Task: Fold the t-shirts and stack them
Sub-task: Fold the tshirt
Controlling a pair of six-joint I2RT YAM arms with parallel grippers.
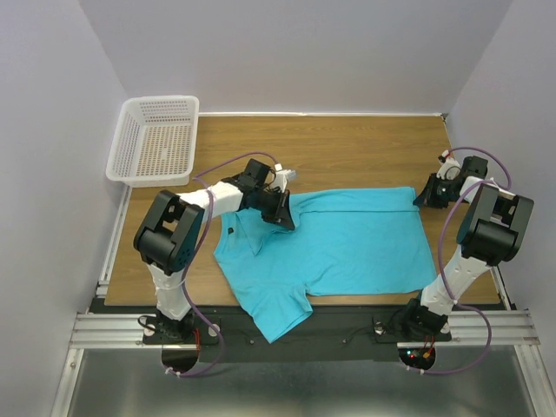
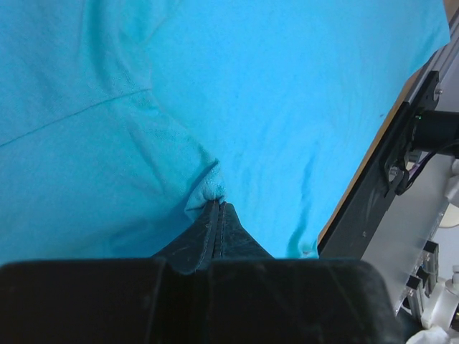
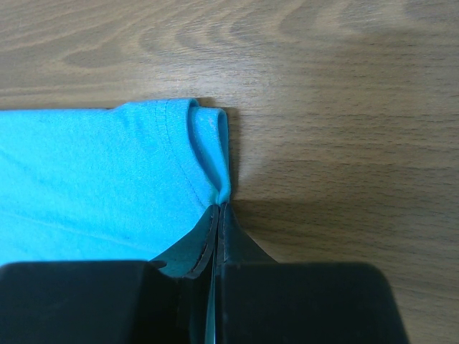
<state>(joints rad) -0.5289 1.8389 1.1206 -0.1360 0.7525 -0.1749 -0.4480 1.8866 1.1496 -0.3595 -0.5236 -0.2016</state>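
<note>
The turquoise-blue t-shirt (image 1: pixel 347 239) lies spread across the middle of the wooden table, one sleeve hanging over the near edge. My left gripper (image 1: pixel 282 208) is shut on a pinch of the shirt's cloth (image 2: pixel 208 188) near its far left shoulder. My right gripper (image 1: pixel 427 193) is shut on the hemmed far right corner of the shirt (image 3: pixel 215 161). In the right wrist view the hem folds over just ahead of the closed fingertips (image 3: pixel 219 208). The shirt's neck label is hidden.
A white plastic mesh basket (image 1: pixel 156 139) stands at the far left corner of the table (image 1: pixel 347 148). Grey walls close in the left, back and right sides. The table's black front rail (image 2: pixel 373 186) and metal frame run along the near edge.
</note>
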